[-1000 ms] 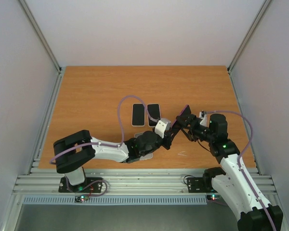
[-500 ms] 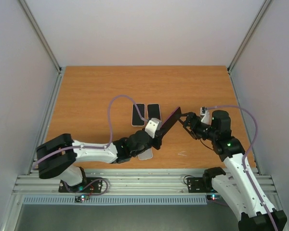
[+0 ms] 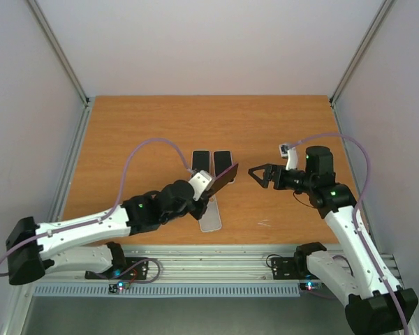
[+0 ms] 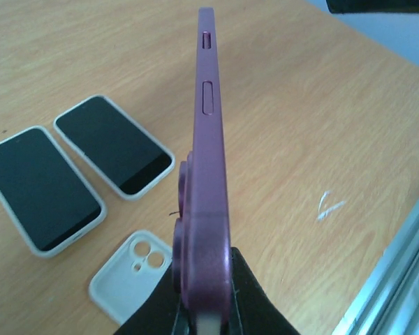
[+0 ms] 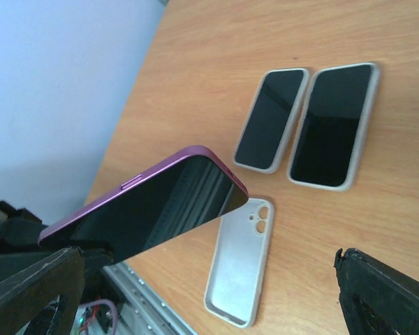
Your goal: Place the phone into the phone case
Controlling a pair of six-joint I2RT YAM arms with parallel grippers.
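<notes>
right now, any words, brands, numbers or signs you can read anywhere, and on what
No text can be read in any view.
Purple phone: dark screen, plain case, no mark.
First white-cased phone and second white-cased phone: screens dark and blank.
Empty case: plain, no logo.

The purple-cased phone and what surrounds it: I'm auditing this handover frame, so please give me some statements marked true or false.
The left gripper holds the purple-cased phone clear of the wooden table. True.
The right gripper is shut on that phone. False: it is open and apart from it.
A dark-screened phone in a pale case lies beside a second such phone, both screens up. True.
The pale case with a camera cutout holds a phone. False: it lies empty on the table.
</notes>
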